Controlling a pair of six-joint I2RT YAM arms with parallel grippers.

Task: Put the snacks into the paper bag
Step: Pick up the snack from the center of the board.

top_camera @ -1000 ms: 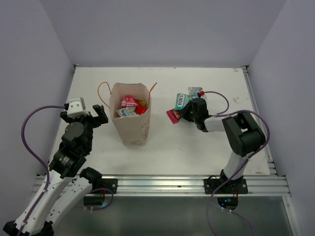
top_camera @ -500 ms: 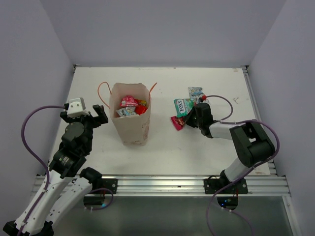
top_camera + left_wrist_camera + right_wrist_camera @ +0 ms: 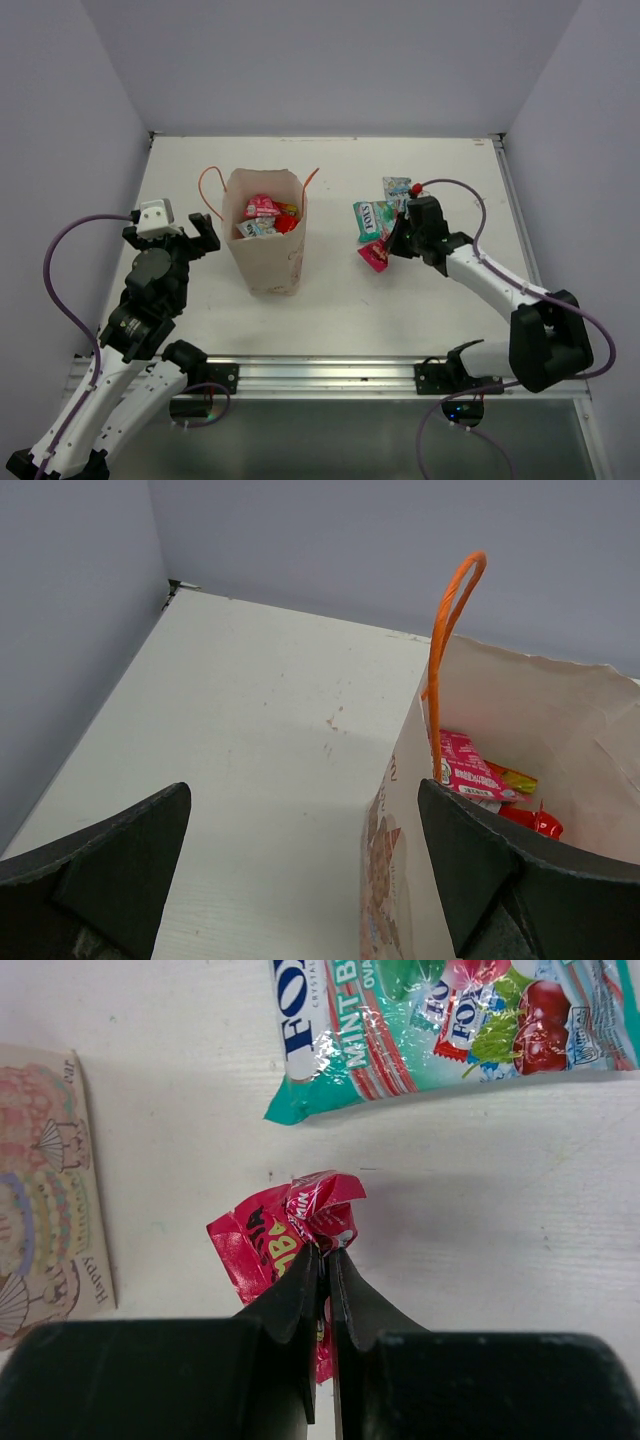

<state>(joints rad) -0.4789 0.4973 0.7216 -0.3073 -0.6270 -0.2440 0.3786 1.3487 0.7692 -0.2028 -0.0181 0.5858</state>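
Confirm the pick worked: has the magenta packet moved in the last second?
Yes. Pinched by the right gripper, the magenta packet has shifted right and nearer the arms, away from the unmoved paper bag.

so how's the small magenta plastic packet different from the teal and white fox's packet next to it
The small magenta plastic packet is pinched, crumpled, in the shut right gripper; the teal and white FOX'S packet lies flat and untouched on the table. The magenta packet is the smaller; the FOX'S packet is longer and wider. Both are shiny and outside the cream paper bag.
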